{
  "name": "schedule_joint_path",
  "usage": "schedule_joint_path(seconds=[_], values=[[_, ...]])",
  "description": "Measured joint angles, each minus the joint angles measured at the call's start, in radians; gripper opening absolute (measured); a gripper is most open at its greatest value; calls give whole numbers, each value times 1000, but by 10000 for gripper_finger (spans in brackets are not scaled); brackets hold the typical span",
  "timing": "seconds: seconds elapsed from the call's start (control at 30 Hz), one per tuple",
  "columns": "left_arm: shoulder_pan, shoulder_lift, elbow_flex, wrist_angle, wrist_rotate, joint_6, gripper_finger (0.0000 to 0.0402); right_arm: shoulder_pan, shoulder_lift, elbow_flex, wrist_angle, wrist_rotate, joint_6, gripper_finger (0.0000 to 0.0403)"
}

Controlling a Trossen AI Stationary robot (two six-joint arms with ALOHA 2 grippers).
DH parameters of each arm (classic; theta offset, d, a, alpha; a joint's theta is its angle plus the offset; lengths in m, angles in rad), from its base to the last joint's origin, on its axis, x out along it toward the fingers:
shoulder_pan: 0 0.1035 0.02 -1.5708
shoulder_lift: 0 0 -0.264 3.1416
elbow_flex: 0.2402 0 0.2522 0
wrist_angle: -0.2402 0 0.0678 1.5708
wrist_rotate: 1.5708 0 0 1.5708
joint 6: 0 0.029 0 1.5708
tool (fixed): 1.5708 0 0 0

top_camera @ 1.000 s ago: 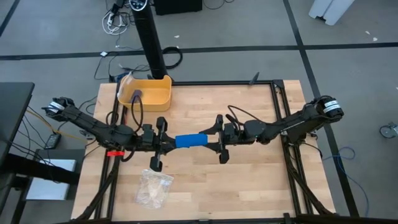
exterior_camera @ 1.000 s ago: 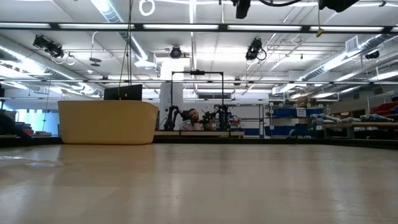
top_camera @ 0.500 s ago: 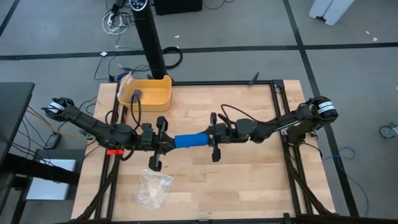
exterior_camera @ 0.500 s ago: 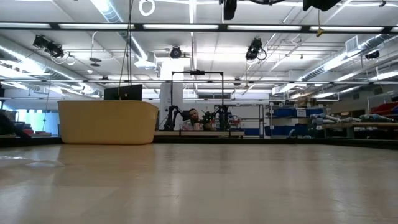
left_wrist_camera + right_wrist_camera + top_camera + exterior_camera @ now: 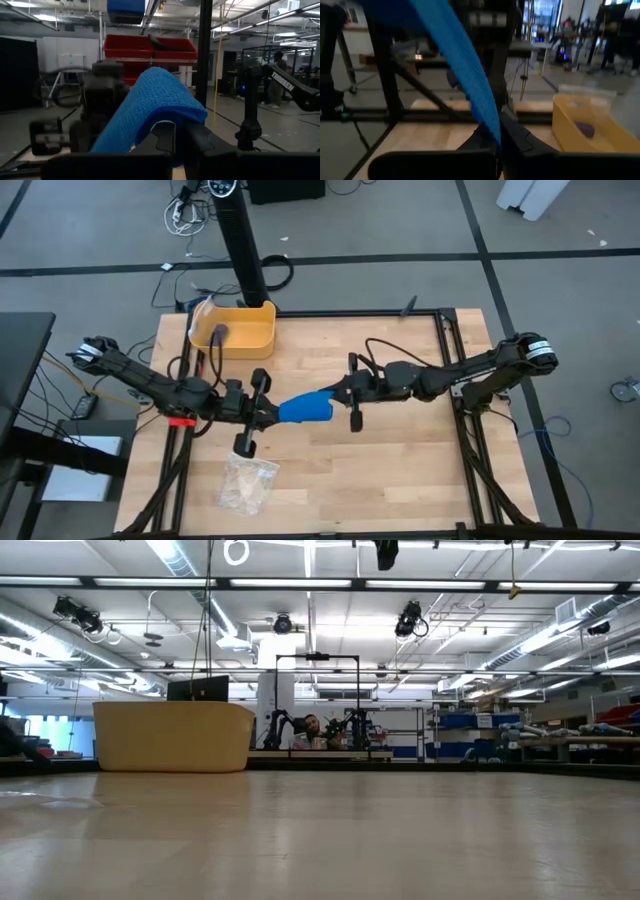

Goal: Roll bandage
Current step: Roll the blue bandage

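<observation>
The bright blue bandage (image 5: 305, 411) hangs in the air over the middle of the table, between my two grippers. It is a thick roll (image 5: 150, 105) with its right end squeezed flat. My left gripper (image 5: 270, 413) comes in from the table's left and is shut on the roll's left end. My right gripper (image 5: 341, 393) comes in from the table's right and is shut on the roll's right end. Both point roughly level at each other. My left gripper pinches the roll's left end (image 5: 172, 120) between its two fingers (image 5: 165, 137), coming level from the table's left. The roll sticks out beyond the fingers toward my right gripper, clear of the table. My right gripper pinches the roll's flattened right end between its two fingers, coming level from the table's right. The roll widens from the fingers back toward my left gripper, clear of the table.
A yellow bin (image 5: 262, 330) stands at the far left of the table with a small dark purple block (image 5: 218, 332) inside. A clear crinkled plastic bag (image 5: 248, 481) lies near the front left. A black post (image 5: 243, 250) rises behind the bin.
My right gripper first moved left onto the roll's right end and shut on it. It then moved slightly toward the table's far side, with the roll's right end squeezed flat. The bandage's right end now points toward the far side; its left end stayed in my left gripper.
</observation>
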Motion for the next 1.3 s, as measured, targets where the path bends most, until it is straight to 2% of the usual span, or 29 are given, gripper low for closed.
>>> schedule_joint_path(seconds=[0.2,0.37,0.63,0.97,1.3], values=[[0,-12,0,37,-45,109,19,39,38,1,-26,1,64,2],[0,-11,0,-8,-168,227,19,92,53,0,-20,12,94,1],[0,15,0,-102,-296,353,19,139,52,0,24,29,108,1],[-7,101,0,-146,-321,418,19,140,45,0,47,27,112,1],[-80,101,0,-157,-448,518,19,175,18,-1,84,36,102,1]])
